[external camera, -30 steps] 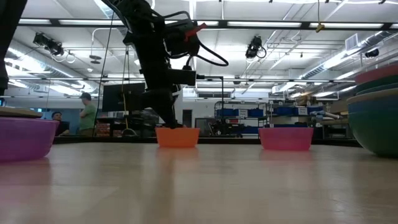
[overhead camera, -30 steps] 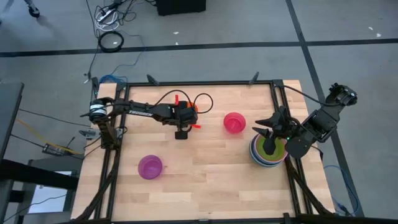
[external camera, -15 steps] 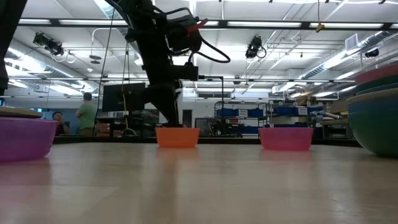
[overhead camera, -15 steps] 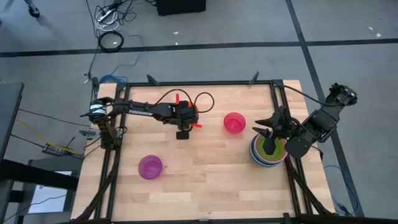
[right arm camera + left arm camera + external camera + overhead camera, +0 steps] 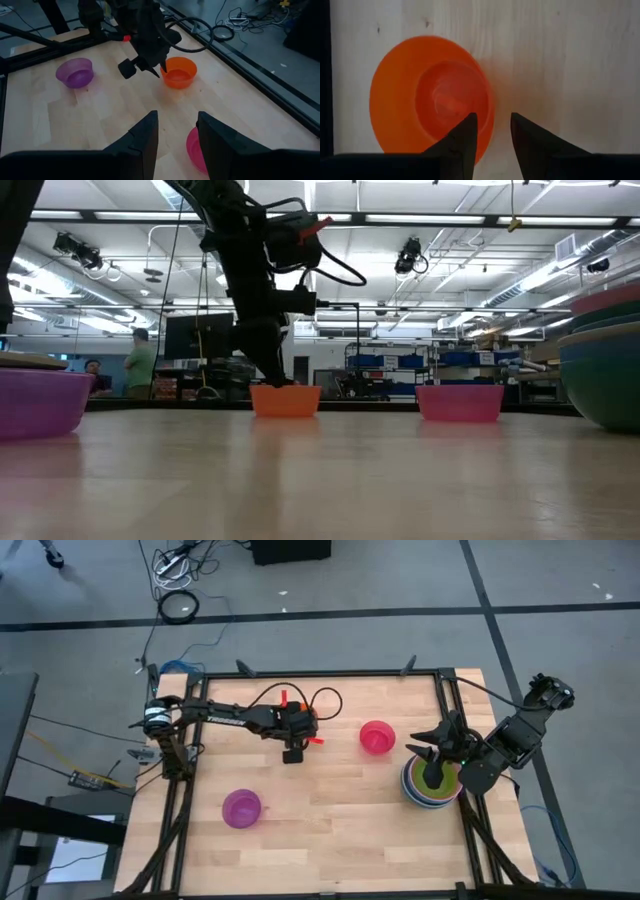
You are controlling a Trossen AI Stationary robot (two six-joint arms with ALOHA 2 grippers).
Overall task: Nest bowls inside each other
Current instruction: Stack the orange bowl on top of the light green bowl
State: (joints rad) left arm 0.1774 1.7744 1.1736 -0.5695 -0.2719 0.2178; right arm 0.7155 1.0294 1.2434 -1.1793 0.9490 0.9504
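Pale wood table w/ visible grain, matt finish, glossy translucent plastic orange bowl, smooth rim

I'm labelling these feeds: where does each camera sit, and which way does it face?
High view: overhead, straight down on the wooden table, both arms.
Low view: table height, level into the room; left arm over the small orange plastic bowl.
Left wrist view: down past the open left pincer straddling that bowl's rim.
Right wrist view: across the table past the right pincer.
Both wrist views share the orange bowl.
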